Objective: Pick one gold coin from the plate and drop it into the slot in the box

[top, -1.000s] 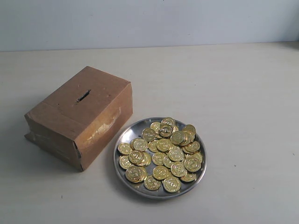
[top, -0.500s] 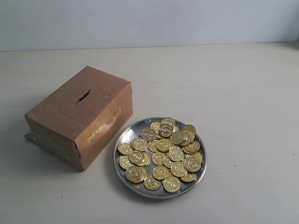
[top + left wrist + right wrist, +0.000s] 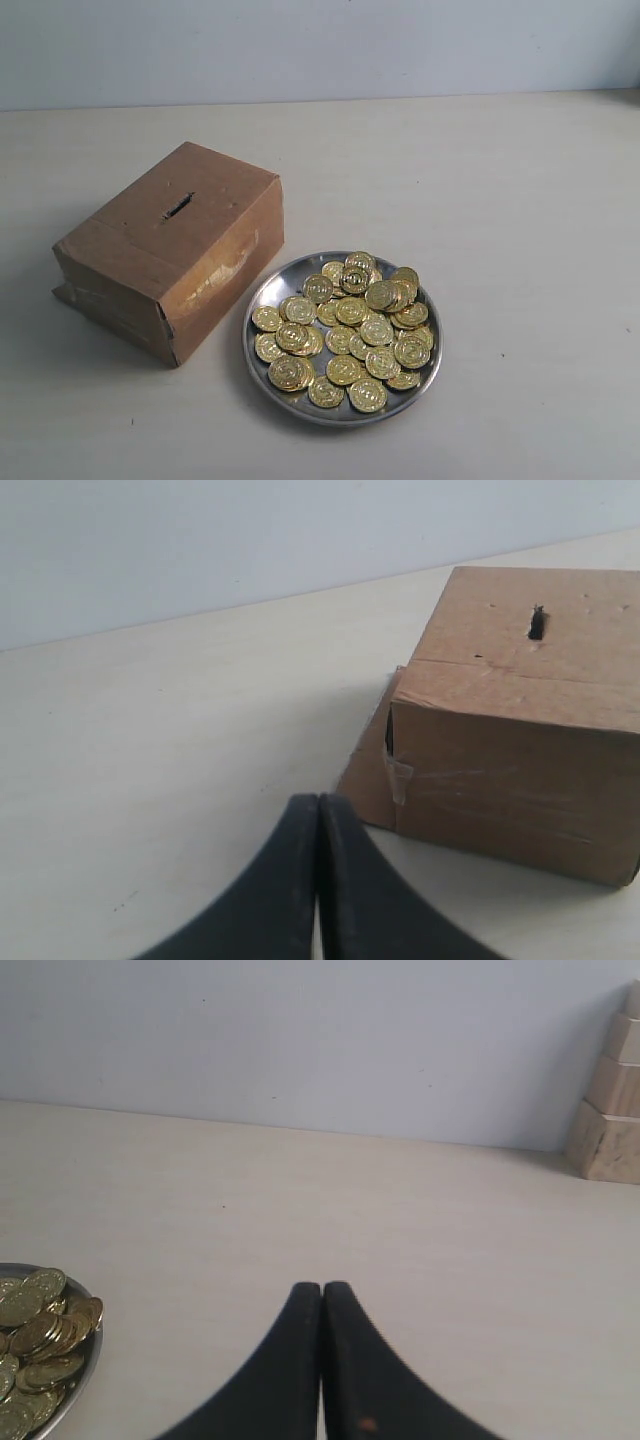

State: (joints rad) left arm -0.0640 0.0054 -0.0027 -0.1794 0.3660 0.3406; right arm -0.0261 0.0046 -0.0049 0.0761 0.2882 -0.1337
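A round silver plate (image 3: 262,296) heaped with several gold coins (image 3: 350,325) sits at the front middle of the table. Just to its left stands the brown cardboard box (image 3: 170,250), with the dark slot (image 3: 177,207) cut in its top. Neither arm shows in the exterior view. In the left wrist view my left gripper (image 3: 318,802) is shut with nothing in it, and the box (image 3: 520,720) with its slot (image 3: 537,622) lies a short way beyond. My right gripper (image 3: 322,1288) is likewise shut and empty, with the plate's edge (image 3: 88,1360) and coins (image 3: 40,1335) off to one side.
Stacked pale wooden blocks (image 3: 610,1100) stand against the wall in the right wrist view. A light wall runs along the far edge of the table (image 3: 500,180).
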